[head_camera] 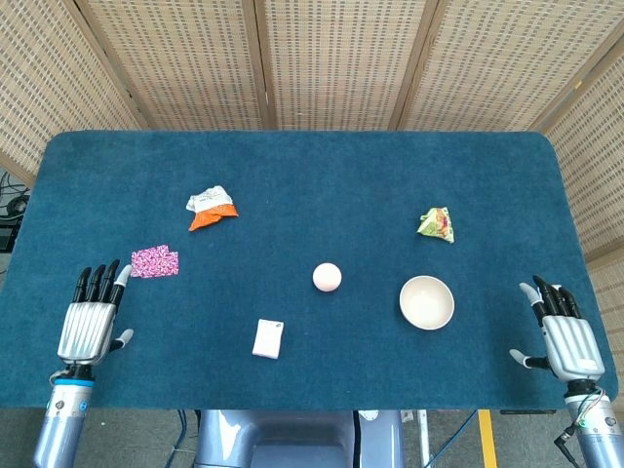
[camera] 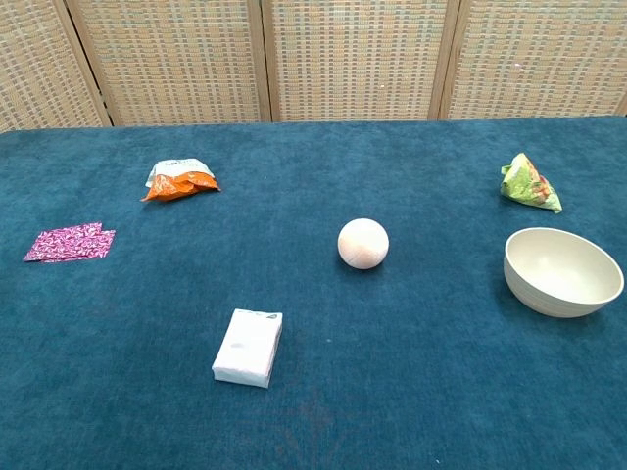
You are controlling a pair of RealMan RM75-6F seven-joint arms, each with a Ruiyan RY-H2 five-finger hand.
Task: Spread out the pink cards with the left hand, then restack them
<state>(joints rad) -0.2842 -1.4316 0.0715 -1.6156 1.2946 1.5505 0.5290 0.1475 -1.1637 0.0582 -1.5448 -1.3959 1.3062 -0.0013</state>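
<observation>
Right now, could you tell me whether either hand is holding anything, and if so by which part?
Nothing is held. The left hand and the right hand are both open with fingers apart, and the pink cards lie untouched on the table.

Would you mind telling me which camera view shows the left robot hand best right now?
The head view: the left robot hand shows whole there, fingers spread, holding nothing, clear of the pink cards. The chest view does not show it at all, only the cards.
</observation>
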